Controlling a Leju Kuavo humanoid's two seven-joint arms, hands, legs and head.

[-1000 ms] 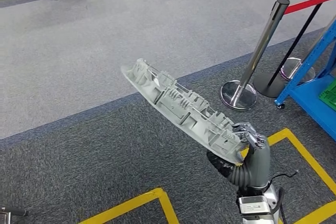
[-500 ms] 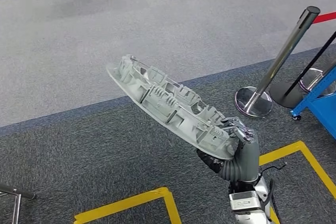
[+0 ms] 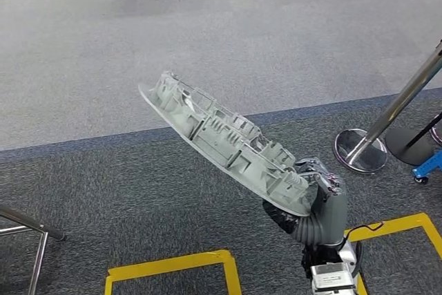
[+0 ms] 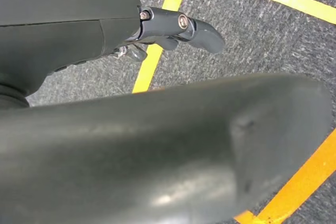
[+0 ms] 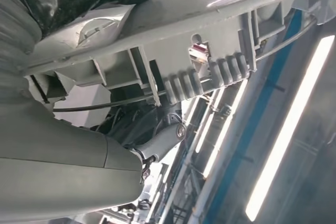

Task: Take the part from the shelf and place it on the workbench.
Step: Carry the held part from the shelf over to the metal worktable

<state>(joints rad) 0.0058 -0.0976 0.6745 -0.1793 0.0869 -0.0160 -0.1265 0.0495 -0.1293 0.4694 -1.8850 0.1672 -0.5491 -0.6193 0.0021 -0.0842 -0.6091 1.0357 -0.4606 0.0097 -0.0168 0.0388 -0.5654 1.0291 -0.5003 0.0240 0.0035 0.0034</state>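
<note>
While held up over the carpet: a long grey plastic part [image 3: 224, 139] slants above the floor, ribbed side up.
Right hand: right hand [image 3: 318, 191] grasps the part's near end, fingers [image 3: 313, 168] wrapped over its edge.
Left hand: left hand [image 4: 158, 140] hangs above yellow floor tape [image 4: 158, 51]; whether its fingers are clenched cannot be told.
Floor: grey carpet [image 3: 104, 191], a chrome barrier post [image 3: 385, 122] at right.

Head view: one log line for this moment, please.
phase: carrying | right hand: holds grey part by one end | workbench: metal legs at left edge
</note>
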